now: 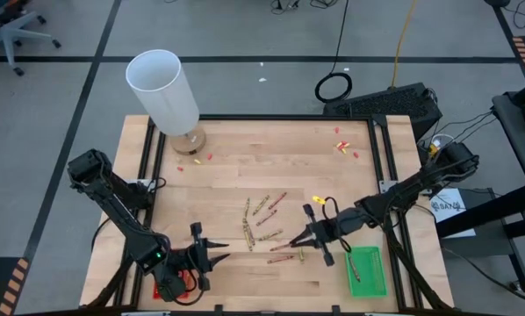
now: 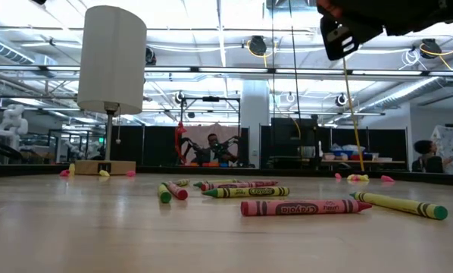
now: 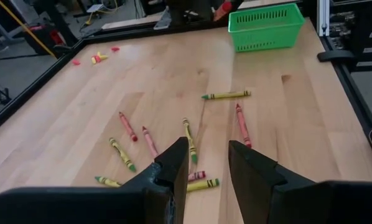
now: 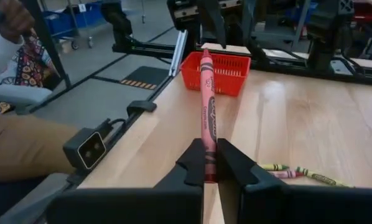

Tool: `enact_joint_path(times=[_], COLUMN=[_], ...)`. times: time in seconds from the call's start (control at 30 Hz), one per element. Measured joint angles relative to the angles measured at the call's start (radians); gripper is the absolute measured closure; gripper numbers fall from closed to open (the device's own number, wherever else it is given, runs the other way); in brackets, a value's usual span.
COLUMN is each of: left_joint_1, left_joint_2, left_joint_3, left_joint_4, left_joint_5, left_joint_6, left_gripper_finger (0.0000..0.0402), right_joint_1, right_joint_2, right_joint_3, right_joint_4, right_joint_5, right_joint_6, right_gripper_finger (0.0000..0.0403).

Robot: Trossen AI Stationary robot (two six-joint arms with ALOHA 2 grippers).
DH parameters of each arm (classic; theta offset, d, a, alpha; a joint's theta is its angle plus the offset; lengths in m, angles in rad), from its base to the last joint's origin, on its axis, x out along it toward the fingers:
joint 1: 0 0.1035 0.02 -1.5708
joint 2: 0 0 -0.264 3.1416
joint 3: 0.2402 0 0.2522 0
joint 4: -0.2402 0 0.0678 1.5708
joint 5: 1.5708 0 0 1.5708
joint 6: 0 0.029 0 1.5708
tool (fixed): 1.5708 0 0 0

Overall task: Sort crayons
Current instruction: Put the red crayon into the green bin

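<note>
Several olive and red crayons (image 1: 262, 221) lie flat on the wooden table's middle; they also show in the left wrist view (image 3: 148, 142) and the low view (image 2: 302, 207). My right gripper (image 1: 293, 240) hangs over them, shut on a red crayon (image 4: 207, 106) that points toward the red basket (image 4: 217, 71). My left gripper (image 3: 211, 158) is open and empty near the front left, beside the red basket (image 1: 170, 288). A green basket (image 1: 365, 270) stands at the front right. My right gripper pinches the red crayon near its rear end (image 4: 208, 152) between its two fingers. The fingers come from the table's right and lie along the crayon, which sticks out forward past the fingertips. The crayon is lifted clear of the table.
A tall white cylinder on a wooden base (image 1: 163, 88) stands at the far left. Small red and yellow scraps (image 1: 341, 147) lie near the far edge. A black frame rims the table. A seated person (image 4: 12, 134) shows beyond the table's front side.
</note>
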Motion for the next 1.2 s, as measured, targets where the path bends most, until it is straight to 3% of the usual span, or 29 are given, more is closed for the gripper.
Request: enact_joint_path(times=[0.3,0.5,0.8,1.2], left_joint_1=[0.003,0.018,0.046,0.052], left_joint_2=[0.000,0.000,0.000,0.000], left_joint_3=[0.000,0.000,0.000,0.000], left_joint_4=[0.007,0.007,0.013,0.013], left_joint_5=[-0.001,-0.001,0.007,0.010], left_joint_6=[0.000,0.000,0.000,0.000], left_gripper_finger=[0.0288,0.0288,0.0289,0.0288], right_joint_1=[0.004,0.001,0.003,0.003], right_joint_2=[-0.001,-0.067,-0.198,-0.265], right_joint_3=[-0.022,-0.042,-0.042,-0.042], right_joint_4=[0.090,0.127,-0.021,-0.099], right_joint_5=[0.051,0.052,0.104,0.103], right_joint_6=[-0.010,-0.034,-0.076,-0.065], right_gripper_finger=[0.0401,0.0401,0.0401,0.0401])
